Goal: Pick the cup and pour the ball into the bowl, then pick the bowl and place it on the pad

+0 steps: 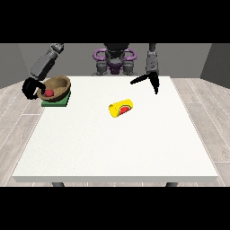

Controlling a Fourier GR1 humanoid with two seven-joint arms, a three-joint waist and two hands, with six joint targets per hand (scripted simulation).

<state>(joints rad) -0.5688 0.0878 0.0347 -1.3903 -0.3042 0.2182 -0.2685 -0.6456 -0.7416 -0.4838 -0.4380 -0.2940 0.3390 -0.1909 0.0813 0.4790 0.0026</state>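
The yellow cup [121, 109] lies on its side near the middle of the white bench [112, 148], its red-and-green picture turned toward the view's right and front. It is well apart from everything else. The red ball [48, 93] sits inside the brown bowl [59, 84], which is tilted and rests on the green pad [56, 100] at the bench's far corner on the view's left. The hand at the view's left [30, 87] is curled around the bowl's outer rim, its fingers wrapping the edge beside the ball. The hand at the view's right [151, 80] hangs above the bench's far edge, touching nothing, with straight fingers spread wide, one pointing toward the view's left and the other downward.
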